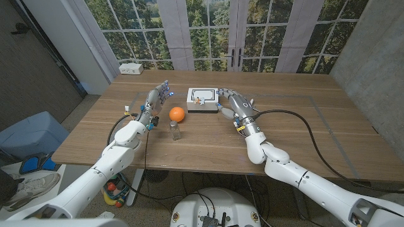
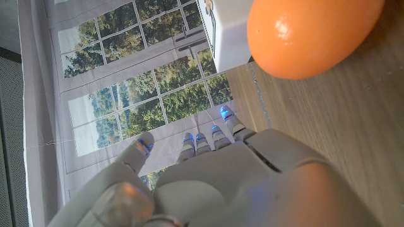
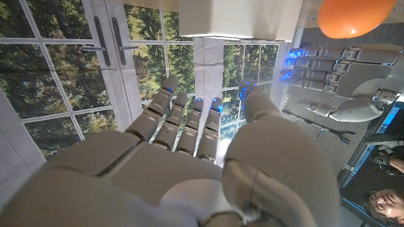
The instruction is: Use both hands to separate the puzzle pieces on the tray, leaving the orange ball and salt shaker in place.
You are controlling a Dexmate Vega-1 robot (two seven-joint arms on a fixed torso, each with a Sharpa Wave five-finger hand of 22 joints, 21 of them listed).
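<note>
Glass salt shaker (image 1: pixel 175 130) and orange ball (image 1: pixel 177 113) stood nearest, untouched. Beyond, left hand (image 1: pixel 159 94) and right hand (image 1: pixel 232 102) flanked the tray (image 1: pixel 202 99) mid-surface, fingers spread, empty. Approach step; next, grip the puzzle pieces (image 1: pixel 203 96).
</note>
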